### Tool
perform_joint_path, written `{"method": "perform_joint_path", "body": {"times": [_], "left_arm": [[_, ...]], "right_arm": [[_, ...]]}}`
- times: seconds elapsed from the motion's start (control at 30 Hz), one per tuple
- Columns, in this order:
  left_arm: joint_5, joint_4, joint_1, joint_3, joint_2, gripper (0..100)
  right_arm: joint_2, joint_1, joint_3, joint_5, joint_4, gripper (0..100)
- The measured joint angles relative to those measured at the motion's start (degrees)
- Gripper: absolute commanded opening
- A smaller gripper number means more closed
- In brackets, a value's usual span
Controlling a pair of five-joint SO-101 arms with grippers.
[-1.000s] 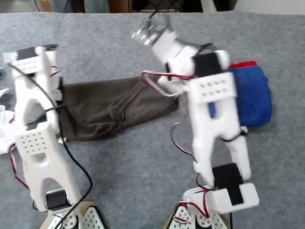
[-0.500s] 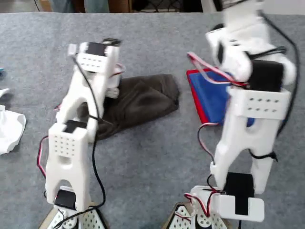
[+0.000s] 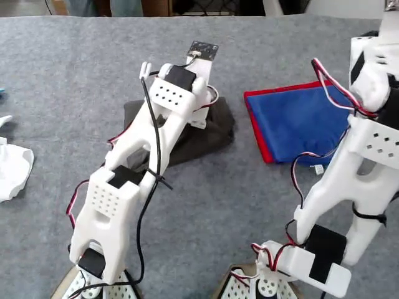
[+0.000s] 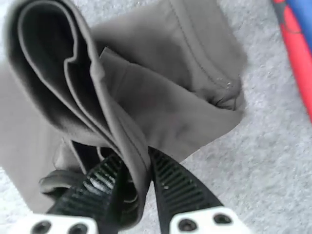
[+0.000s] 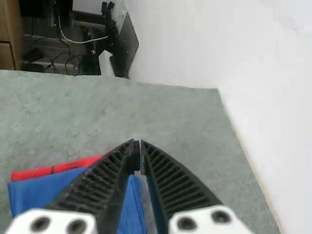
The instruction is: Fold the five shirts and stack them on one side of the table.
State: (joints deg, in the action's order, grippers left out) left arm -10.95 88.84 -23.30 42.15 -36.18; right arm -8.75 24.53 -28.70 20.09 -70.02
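A dark olive shirt [image 3: 202, 134] lies bunched and doubled over at the table's middle. My left arm [image 3: 168, 106] stretches across it. In the left wrist view the left gripper [image 4: 138, 158] is shut on a thick folded edge of this olive shirt [image 4: 170, 97], which it holds up off the table. A folded blue shirt [image 3: 305, 118] rests on a red shirt [image 3: 255, 128] at the right. My right arm [image 3: 374, 143] stands raised at the right edge. The right gripper [image 5: 136, 146] is shut and holds nothing, high above the blue shirt [image 5: 29, 202] and the red shirt's edge [image 5: 48, 170].
A crumpled white cloth [image 3: 12, 168] lies at the table's left edge. Grey felt [image 3: 206, 205] covers the table, bare between the arms' bases and along the far side. A white wall [image 5: 253, 73] borders the table on the right arm's side.
My left arm swung from the table's left to the middle, drawing the olive shirt's end over itself so it lies shorter. My right arm pulled back to the right, uncovering the blue and red stack.
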Motion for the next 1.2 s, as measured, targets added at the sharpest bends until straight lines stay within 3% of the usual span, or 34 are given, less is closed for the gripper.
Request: {"method": "perform_joint_path", "body": {"times": [0.23,0.63,1.2], "left_arm": [[-1.0,-1.1,-2.2,0.6,0.0,3],[-12.3,-7.1,-4.1,0.9,-2.1,3],[-13.5,-8.4,-6.1,5.4,-2.5,3]], "right_arm": [[0.0,0.2,0.0,0.0,0.6,1.5],[0.0,0.2,0.0,0.0,0.6,1.5],[0.0,-3.5,1.9,0.0,0.7,1.5]]}}
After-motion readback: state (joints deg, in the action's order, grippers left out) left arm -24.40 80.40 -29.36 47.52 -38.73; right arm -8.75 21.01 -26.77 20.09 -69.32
